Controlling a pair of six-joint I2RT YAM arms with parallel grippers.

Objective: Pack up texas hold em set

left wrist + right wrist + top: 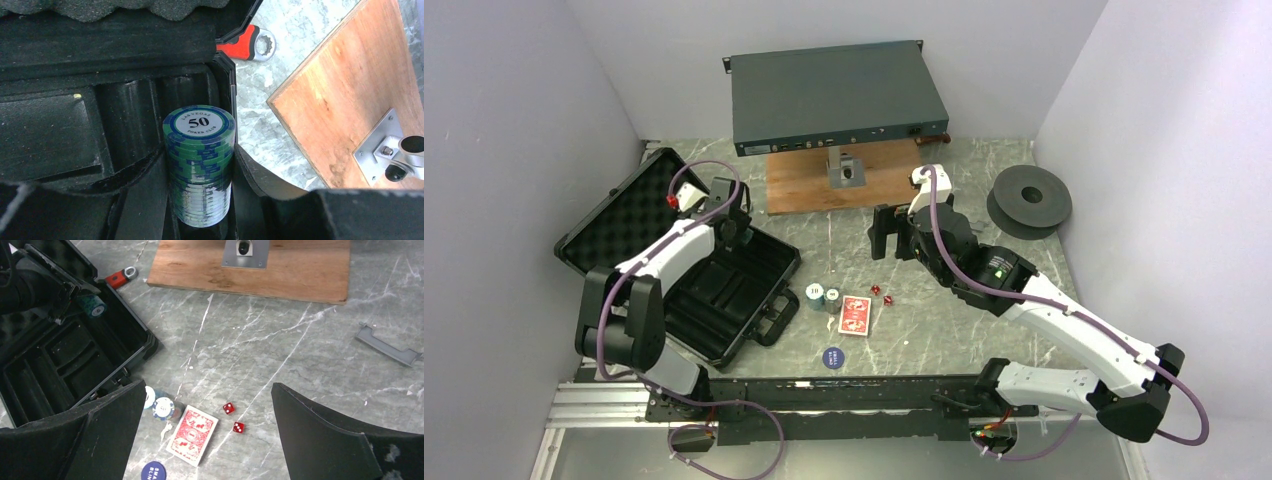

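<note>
The black briefcase [724,295] lies open at the left of the desk [924,340], its foam-lined lid [619,215] tipped back away from the tray. The left gripper [732,232] is over the tray's far right corner, clamped on a stack of chips [200,125]. The chips have green-and-blue edges and a "50" on the top one, with a finger [100,210] against each side. The stack sits low in a slot just inside the briefcase's right wall; whether it touches the bottom I cannot tell.

Just right of the briefcase, two short chip stacks [814,296] stand on the desk side by side. The card deck [855,315] lies red back up just beyond them, and two red dice [875,290] lie a little farther from the briefcase. The blue disc [833,357] lies off the briefcase's near right corner, toward the arm bases.

The right gripper [207,390] hangs above the desk to the right of the briefcase, its jaws spread wide and empty — in its wrist view the cards and dice show on the desk below.

A red-handled wrench [247,45] lies just outside the briefcase's far right corner. Beyond it is a wooden board [804,190], then a flat grey box [839,95]. A dark spool [1029,200] sits well apart, far to the right.
</note>
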